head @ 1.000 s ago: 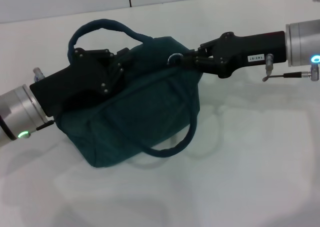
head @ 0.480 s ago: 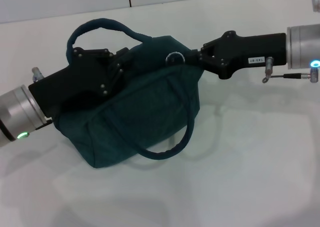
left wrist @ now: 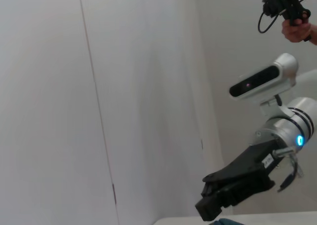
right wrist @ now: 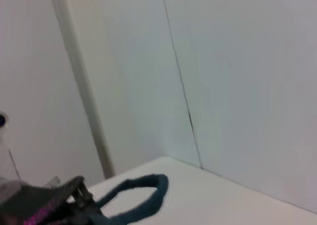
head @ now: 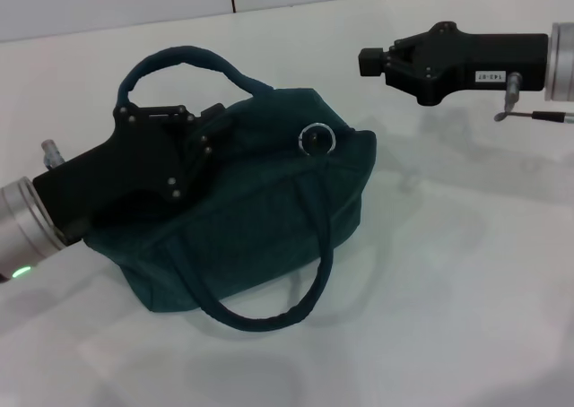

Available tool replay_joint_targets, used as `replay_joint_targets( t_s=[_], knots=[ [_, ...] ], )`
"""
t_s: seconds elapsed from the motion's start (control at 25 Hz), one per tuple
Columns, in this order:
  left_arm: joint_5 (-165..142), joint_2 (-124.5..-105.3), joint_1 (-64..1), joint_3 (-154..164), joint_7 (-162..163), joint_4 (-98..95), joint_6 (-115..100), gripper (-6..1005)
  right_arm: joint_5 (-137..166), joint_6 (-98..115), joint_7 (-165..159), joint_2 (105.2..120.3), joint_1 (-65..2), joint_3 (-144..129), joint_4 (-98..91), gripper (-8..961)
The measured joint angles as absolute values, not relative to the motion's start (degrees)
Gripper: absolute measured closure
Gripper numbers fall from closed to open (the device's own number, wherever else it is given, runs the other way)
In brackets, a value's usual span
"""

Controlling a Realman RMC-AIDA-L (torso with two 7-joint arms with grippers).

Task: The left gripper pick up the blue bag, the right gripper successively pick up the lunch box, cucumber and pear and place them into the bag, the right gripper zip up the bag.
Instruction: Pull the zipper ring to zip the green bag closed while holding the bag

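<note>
The blue bag (head: pixel 260 210) lies on the white table with its top closed, and a round zipper ring (head: pixel 316 138) rests on its top. One handle arches at the back (head: pixel 184 57) and the other hangs at the front (head: pixel 269 313). My left gripper (head: pixel 211 125) is shut on the bag's top left edge. My right gripper (head: pixel 363 62) is shut and empty, hanging in the air up and to the right of the bag, apart from it. It also shows in the left wrist view (left wrist: pixel 208 207). The lunch box, cucumber and pear are out of view.
The white table (head: pixel 448 272) spreads to the right of and in front of the bag. A white wall (head: pixel 134 4) stands behind it. A bag handle (right wrist: pixel 143 190) shows in the right wrist view.
My right gripper has come off the zipper ring and moved up and to the right, away from the bag. The bag and my left arm have shifted slightly left and down.
</note>
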State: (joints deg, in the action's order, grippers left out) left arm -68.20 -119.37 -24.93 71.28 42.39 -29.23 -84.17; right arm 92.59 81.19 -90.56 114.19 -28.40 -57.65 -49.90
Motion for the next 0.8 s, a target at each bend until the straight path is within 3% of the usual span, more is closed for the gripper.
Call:
replay_joint_targets(
  t_s=[0.32,0.52,0.8],
  knots=[
    [-68.52,-119.38,-24.93,71.30,42.34,-28.89,-84.26,940,90.18,90.57,-93.12,114.30,-28.78,-57.21,-50.16,895],
    [-68.67,-119.51,-25.11,71.67,42.32,-28.86,-84.28,940,90.33,92.85,-95.21,114.01,-28.52,-57.60,-49.70,690],
    [-68.80,-119.54,-25.08,71.81,41.95,-28.83,-84.42,940,91.98,92.92,-95.37,114.03,-27.59,-57.83,-48.78,656]
  ],
)
